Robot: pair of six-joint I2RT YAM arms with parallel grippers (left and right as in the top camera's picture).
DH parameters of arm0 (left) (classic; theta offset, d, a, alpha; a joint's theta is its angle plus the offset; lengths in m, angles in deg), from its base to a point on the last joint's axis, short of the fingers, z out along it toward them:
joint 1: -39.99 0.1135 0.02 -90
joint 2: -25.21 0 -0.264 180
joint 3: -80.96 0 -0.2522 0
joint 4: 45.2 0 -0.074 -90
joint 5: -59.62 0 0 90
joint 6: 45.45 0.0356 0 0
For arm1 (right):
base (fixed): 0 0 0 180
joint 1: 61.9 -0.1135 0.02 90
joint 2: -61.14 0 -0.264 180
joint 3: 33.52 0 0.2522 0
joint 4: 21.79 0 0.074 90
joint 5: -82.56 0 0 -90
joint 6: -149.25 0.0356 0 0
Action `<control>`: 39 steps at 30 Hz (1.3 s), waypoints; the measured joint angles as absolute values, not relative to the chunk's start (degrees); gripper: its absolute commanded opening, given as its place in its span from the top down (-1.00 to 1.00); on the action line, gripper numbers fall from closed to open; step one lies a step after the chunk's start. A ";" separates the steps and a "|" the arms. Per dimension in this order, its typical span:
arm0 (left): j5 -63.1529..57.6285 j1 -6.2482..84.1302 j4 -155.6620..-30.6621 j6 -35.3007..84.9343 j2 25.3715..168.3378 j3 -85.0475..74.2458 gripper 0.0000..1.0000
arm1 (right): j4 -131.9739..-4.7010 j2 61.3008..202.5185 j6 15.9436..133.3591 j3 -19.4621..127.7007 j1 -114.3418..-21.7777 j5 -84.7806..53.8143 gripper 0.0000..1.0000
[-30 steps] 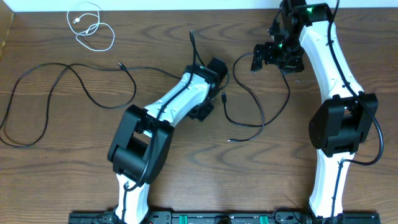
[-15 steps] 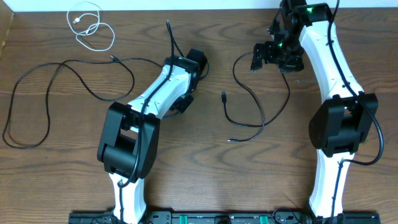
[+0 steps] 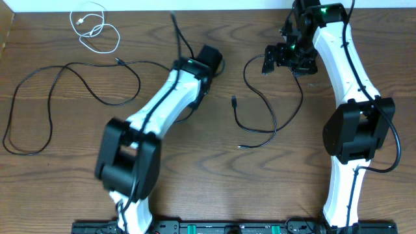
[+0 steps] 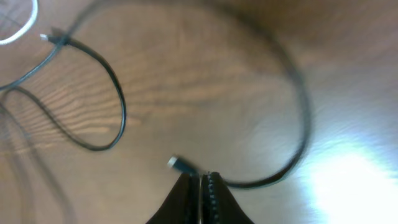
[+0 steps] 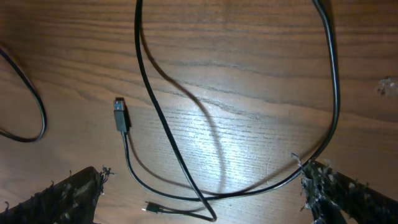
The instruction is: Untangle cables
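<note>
Since half a second ago the left arm has swung a little, its wrist edging toward the far side of the table [image 3: 58, 188], while the right arm has not budged. The left gripper [image 4: 200, 177] is closed on nothing above the end of the first black cable [image 4: 306, 118], which curls away on the wood. The right gripper [image 5: 204, 173] hangs spread wide above the second black cable [image 5: 336, 93], which lies between its fingers. The white cable [image 3: 94, 29] sits coiled at the far left, well apart.
</note>
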State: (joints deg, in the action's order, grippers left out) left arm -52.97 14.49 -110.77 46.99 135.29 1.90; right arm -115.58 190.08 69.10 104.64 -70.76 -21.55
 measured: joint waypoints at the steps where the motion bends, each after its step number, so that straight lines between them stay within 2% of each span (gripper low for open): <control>1: -51.15 14.67 -109.50 45.11 133.63 1.94 -0.22 | -115.65 190.08 69.08 104.64 -70.76 -21.57 -0.98; 4: -42.13 15.52 -105.96 39.67 128.23 2.34 -0.70 | -115.71 190.08 69.10 104.64 -70.76 -21.81 -0.98; 7: -32.71 15.89 -104.10 36.41 125.50 2.97 -0.84 | -116.32 190.08 69.08 104.64 -70.76 -22.23 -0.99; 13: -24.40 16.77 -104.91 30.29 125.56 3.06 -0.86 | -118.66 190.08 64.73 104.03 -71.17 -24.13 -0.99; 21: -22.83 24.99 -108.01 19.98 125.56 3.06 -0.87 | -111.14 190.08 63.46 95.70 -76.68 -24.24 -0.98; 24: -22.76 25.75 -110.44 18.84 125.56 3.06 -0.88 | -108.41 190.10 62.32 93.52 -79.28 -22.53 -0.93; 29: -22.52 25.71 -112.47 18.40 125.56 3.06 -0.88 | -106.62 190.10 61.38 90.15 -82.54 -15.63 -0.69; 31: -22.52 25.71 -112.87 18.18 125.56 3.06 -0.87 | -105.05 190.10 60.93 87.48 -83.15 -13.51 -0.45; 32: -22.52 25.71 -112.91 18.14 125.56 3.06 -0.87 | -104.37 190.10 60.82 86.15 -83.24 -12.81 -0.08; 33: -22.50 25.71 -112.93 17.94 125.56 3.06 -0.88 | -103.82 190.10 60.82 84.80 -83.26 -12.17 0.38; 35: -22.52 25.71 -112.89 17.77 125.56 3.06 -0.87 | -103.65 190.10 60.90 83.16 -83.24 -11.41 0.87; 36: -22.52 25.71 -112.89 17.75 125.56 3.06 -0.88 | -103.67 190.10 60.95 82.74 -83.24 -11.08 0.97; 39: -22.52 25.71 -112.84 17.72 125.56 3.06 -0.87 | -104.37 190.10 61.49 82.98 -83.24 -10.51 0.98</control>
State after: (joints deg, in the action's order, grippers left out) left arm -22.52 25.71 -112.84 17.72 125.56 3.06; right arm -104.37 190.10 61.49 82.98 -83.24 -10.51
